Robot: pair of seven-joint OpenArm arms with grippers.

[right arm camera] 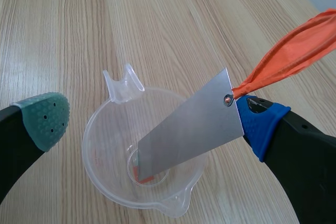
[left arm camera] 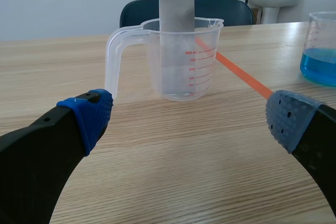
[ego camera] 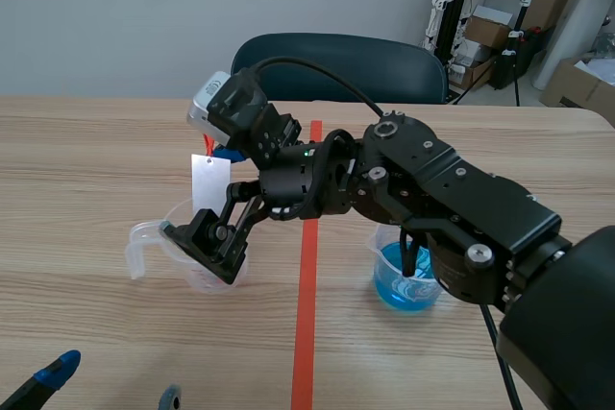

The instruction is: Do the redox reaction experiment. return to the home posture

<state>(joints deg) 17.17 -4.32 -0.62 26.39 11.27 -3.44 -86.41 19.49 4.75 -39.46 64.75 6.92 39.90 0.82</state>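
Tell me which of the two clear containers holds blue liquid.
The beaker right of the orange-red tape line; the handled measuring jug left of it holds a metal strip.

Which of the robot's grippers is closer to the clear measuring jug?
Right. The right gripper hovers directly over the jug, fingers apart either side of the metal strip leaning in it; the left gripper sits back, open, facing it.

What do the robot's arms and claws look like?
Both are black. The right arm is chunky, with silver bolts and a black cable looping over it. Each gripper has two thick fingers with dotted pads: left gripper blue and grey-blue, right gripper grey-green and blue.
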